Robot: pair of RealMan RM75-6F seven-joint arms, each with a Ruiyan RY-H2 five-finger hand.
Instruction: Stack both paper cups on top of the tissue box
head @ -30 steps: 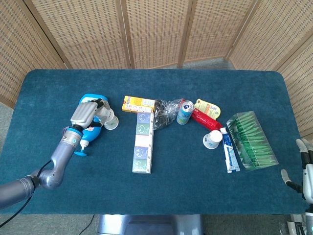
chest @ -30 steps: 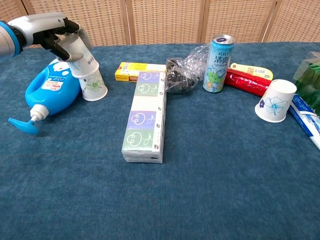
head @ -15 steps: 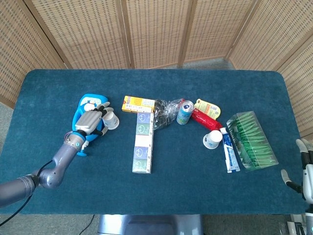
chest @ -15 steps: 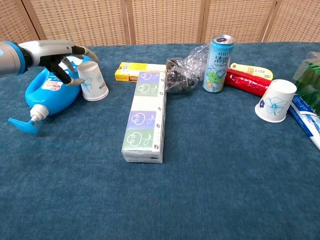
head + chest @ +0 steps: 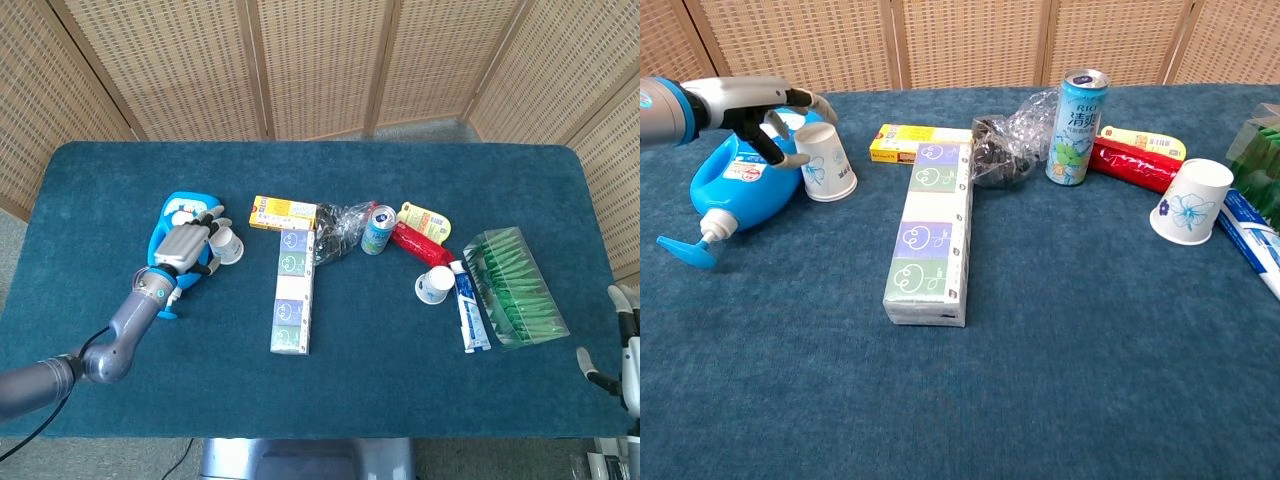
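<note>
A long tissue box (image 5: 291, 292) (image 5: 929, 232) with green and purple panels lies at the table's middle. Two nested white paper cups stand upside down and slightly tilted, left of the box, against a blue pump bottle (image 5: 178, 232) (image 5: 740, 175). My left hand (image 5: 189, 246) (image 5: 768, 112) hovers at these cups, fingers (image 5: 812, 100) spread and arched over their upturned base, thumb beside them, no firm grip showing. The third paper cup (image 5: 434, 285) (image 5: 1191, 202) sits tilted at the right beside the toothpaste. My right hand (image 5: 626, 350) hangs at the table's right front corner, fingers apart, holding nothing.
Behind the tissue box lie a yellow carton (image 5: 910, 140), a crumpled black-and-clear bag (image 5: 1005, 145), a drink can (image 5: 1076, 125) and a red packet (image 5: 1137, 165). A toothpaste box (image 5: 469, 310) and a clear pack of green sachets (image 5: 513, 285) occupy the right.
My left hand came down from on top of the left cup to its side and spread its fingers. The cup it held went down over the cup standing there. The right hand stayed put.
</note>
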